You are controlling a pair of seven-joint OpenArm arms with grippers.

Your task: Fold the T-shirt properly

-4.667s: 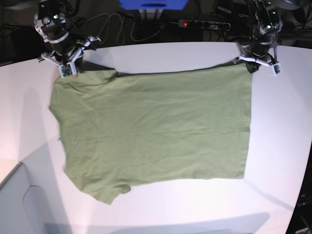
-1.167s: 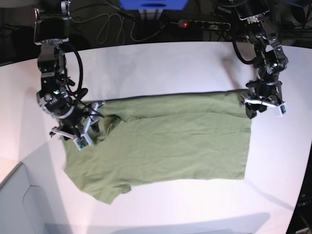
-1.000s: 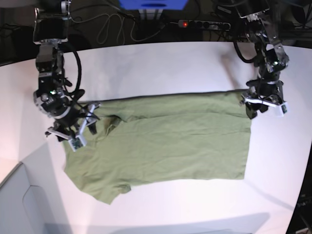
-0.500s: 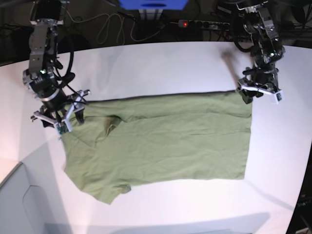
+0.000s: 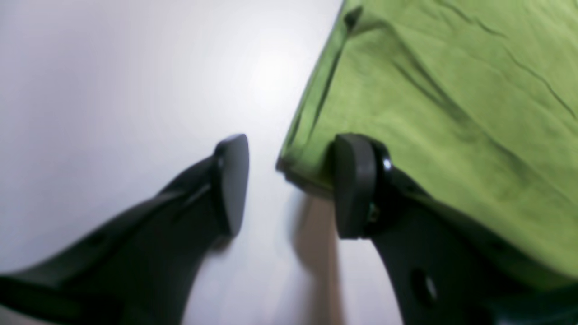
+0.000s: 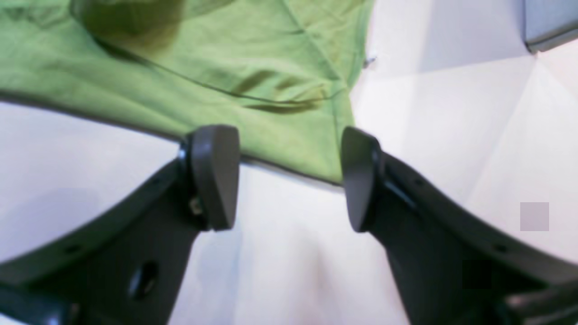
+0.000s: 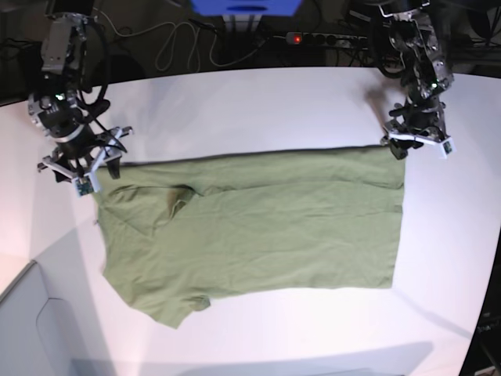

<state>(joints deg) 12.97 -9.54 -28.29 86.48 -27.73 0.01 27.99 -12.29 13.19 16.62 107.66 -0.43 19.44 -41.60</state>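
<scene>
Now both grippers, left [image 5: 289, 185] and right [image 6: 289, 178], stand released above the table [image 7: 258, 102], T-shirt [image 7: 258, 227] corners just ahead of their fingertips.

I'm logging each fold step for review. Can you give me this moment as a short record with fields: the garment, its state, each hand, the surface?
garment: green T-shirt, the only one in view
state: lying flat on the table, far edge folded over toward the middle, lightly wrinkled
left hand: open, holding nothing, at the shirt's far corner
right hand: open, holding nothing, at the shirt's folded edge
surface: white table
</scene>
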